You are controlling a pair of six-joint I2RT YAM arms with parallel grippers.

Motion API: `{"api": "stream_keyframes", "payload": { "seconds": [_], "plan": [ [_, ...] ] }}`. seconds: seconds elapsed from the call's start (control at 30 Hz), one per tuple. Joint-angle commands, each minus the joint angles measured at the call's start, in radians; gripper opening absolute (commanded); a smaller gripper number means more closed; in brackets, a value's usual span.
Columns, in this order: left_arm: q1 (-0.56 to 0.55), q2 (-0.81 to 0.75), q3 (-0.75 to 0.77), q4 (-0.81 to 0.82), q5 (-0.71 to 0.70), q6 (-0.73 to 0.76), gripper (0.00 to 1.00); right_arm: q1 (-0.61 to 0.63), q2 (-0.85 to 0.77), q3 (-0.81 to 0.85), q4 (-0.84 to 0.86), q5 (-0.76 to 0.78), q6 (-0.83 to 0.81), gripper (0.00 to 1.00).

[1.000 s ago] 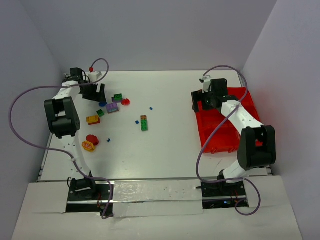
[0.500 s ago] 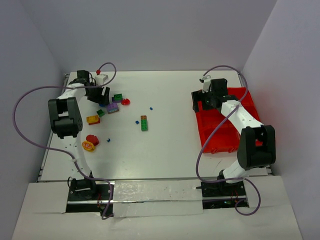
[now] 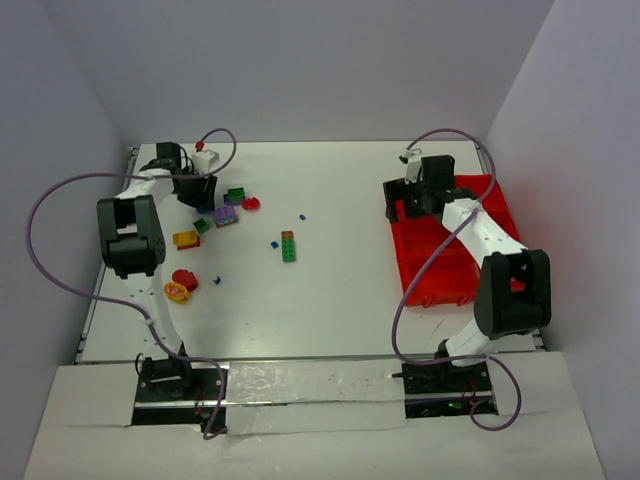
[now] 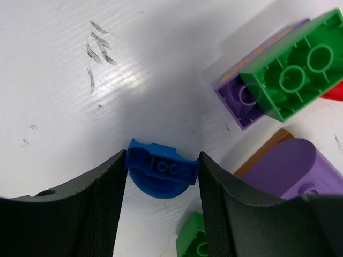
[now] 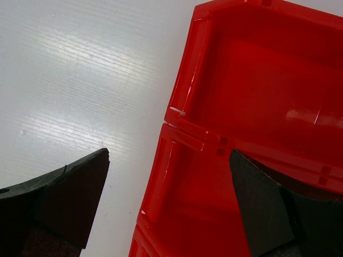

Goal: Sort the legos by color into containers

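At the far left of the tabletop (image 3: pixel 340 300): left gripper (image 3: pixel 197 190), lowered among the loose legos. Its jaws are clamped on either side of a blue brick (image 4: pixel 162 170), which lies on the surface showing a recessed face with small rings.

Just right of it: green brick (image 4: pixel 300 64) stacked over a purple brick (image 4: pixel 238 99), with a red piece (image 3: pixel 251 203) close on their right; contact cannot be told. Nearer: rounded purple brick (image 4: pixel 284 166) and small green brick (image 4: pixel 195 243). Nearer still: yellow-orange brick (image 3: pixel 186 238), then a red round piece (image 3: pixel 184 278) beside an orange round piece (image 3: pixel 177 292), close to the left edge.

Mid-tabletop, well apart from that cluster: green stack (image 3: pixel 288 248) with an orange-red block at its far end. Three tiny blue bits (image 3: pixel 274 244) lie singly, one just left of the stack, one farther off to its right, one toward the round pieces.

At the far right: red tray (image 3: pixel 470 255), divided into open compartments. Right gripper (image 3: pixel 415 205) hangs over the tray's far left corner with its jaws wide apart, one finger (image 5: pixel 64 198) above bare tabletop, the other above a compartment.
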Motion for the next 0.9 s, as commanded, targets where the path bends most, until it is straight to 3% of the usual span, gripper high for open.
{"api": "stream_keyframes", "payload": {
  "seconds": [0.0, 0.23, 0.33, 0.57, 0.73, 0.87],
  "plan": [
    [-0.008, -0.054, -0.054, -0.001, -0.010, 0.011, 0.47, 0.005, 0.008, 0.061, -0.008, -0.008, 0.001, 1.00],
    [-0.003, -0.124, -0.009, -0.040, 0.048, -0.049, 0.25, 0.011, -0.036, 0.091, -0.011, -0.047, 0.011, 1.00],
    [0.006, -0.177, 0.039, -0.072, 0.123, -0.103, 0.23, 0.023, -0.048, 0.121, -0.027, -0.061, 0.009, 1.00],
    [0.006, -0.282, 0.162, -0.280, 0.548, -0.209, 0.16, 0.074, -0.076, 0.227, -0.077, -0.164, -0.016, 1.00],
    [-0.009, -0.426, -0.039, -0.112, 0.749, -0.386, 0.17, 0.153, -0.100, 0.263, -0.058, -0.137, 0.009, 1.00],
    [-0.052, -0.498, -0.104, -0.093, 0.894, -0.365, 0.18, 0.246, -0.124, 0.283, -0.056, -0.165, -0.053, 1.00]
  ]
}}
